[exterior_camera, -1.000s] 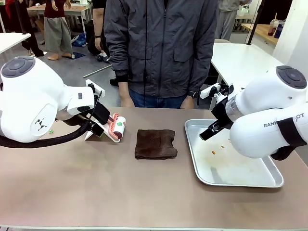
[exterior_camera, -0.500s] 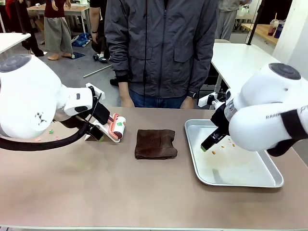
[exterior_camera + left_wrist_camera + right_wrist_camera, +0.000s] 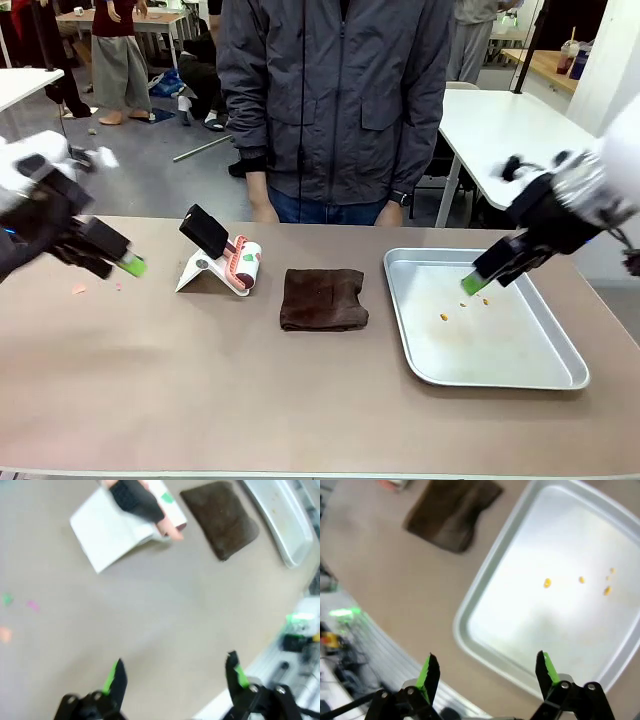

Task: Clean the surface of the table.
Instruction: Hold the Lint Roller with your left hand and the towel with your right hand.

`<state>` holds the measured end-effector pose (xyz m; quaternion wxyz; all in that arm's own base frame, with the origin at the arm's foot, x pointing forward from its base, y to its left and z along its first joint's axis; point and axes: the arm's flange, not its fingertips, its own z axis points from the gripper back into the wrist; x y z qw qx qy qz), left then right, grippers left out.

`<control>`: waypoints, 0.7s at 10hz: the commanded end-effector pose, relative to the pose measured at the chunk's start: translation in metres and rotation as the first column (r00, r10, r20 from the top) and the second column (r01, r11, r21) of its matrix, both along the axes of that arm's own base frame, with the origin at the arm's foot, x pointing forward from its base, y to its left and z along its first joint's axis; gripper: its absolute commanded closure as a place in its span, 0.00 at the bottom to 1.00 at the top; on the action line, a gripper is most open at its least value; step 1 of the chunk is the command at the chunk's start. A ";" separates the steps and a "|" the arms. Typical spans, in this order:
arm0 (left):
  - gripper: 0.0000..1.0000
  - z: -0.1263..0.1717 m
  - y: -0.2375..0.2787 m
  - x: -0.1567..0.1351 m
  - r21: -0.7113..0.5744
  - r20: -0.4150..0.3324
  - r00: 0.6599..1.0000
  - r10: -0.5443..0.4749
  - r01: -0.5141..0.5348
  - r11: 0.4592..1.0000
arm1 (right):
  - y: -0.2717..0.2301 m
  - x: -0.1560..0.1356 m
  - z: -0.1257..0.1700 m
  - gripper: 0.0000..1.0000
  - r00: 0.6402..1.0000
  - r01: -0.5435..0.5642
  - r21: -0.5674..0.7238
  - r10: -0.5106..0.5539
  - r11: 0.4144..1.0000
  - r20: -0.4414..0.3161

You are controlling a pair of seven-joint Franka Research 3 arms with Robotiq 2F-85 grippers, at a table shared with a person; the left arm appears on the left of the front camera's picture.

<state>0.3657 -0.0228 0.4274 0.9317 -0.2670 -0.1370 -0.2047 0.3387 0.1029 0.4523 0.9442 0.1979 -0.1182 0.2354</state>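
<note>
The brownish-tan table (image 3: 250, 400) spreads across the front view. At its left end lie small coloured scraps (image 3: 78, 290), which show again as scraps (image 3: 7, 599) in the left wrist view. My left gripper (image 3: 120, 264) hovers open over that end with nothing between its fingers (image 3: 116, 680). Open and empty as well, my right gripper (image 3: 485, 278) hangs above the silver tray (image 3: 560, 375), its fingers (image 3: 545, 667) over the tray's near rim. A folded brown cloth (image 3: 322, 298) rests mid-table between the two grippers.
A black-handled roller on a white stand (image 3: 215, 258) sits left of the cloth. A few orange crumbs (image 3: 547, 583) lie in the tray (image 3: 485, 645). A person in a grey jacket (image 3: 335, 100) stands at the far edge.
Both arms have swung outward, blurred in motion. The left gripper moved left away from the roller stand; the right gripper moved right and up over the tray. Both stayed open.
</note>
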 end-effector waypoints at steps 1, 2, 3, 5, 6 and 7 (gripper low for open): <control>0.00 0.018 0.050 -0.008 -0.280 -0.009 0.992 0.122 -0.120 0.953 | -0.056 -0.043 -0.005 0.00 0.984 0.179 0.339 -0.170 0.924 -0.055; 0.00 0.022 0.078 -0.013 -0.396 -0.017 0.986 0.166 -0.159 0.904 | -0.086 -0.054 -0.006 0.00 0.967 0.254 0.461 -0.232 0.850 -0.105; 0.00 0.021 0.111 -0.017 -0.488 -0.037 0.980 0.195 -0.188 0.853 | -0.117 -0.063 -0.007 0.00 0.950 0.308 0.576 -0.274 0.757 -0.149; 0.00 0.003 0.182 -0.030 -0.648 -0.102 0.960 0.261 -0.263 0.714 | -0.175 -0.071 -0.021 0.00 0.933 0.349 0.746 -0.284 0.566 -0.221; 0.00 -0.005 0.203 -0.037 -0.701 -0.120 0.952 0.281 -0.281 0.655 | -0.200 -0.072 -0.030 0.00 0.921 0.368 0.806 -0.302 0.464 -0.247; 0.00 -0.013 0.217 -0.041 -0.721 -0.143 0.935 0.326 -0.324 0.613 | -0.222 -0.073 -0.042 0.00 0.901 0.397 0.844 -0.330 0.361 -0.283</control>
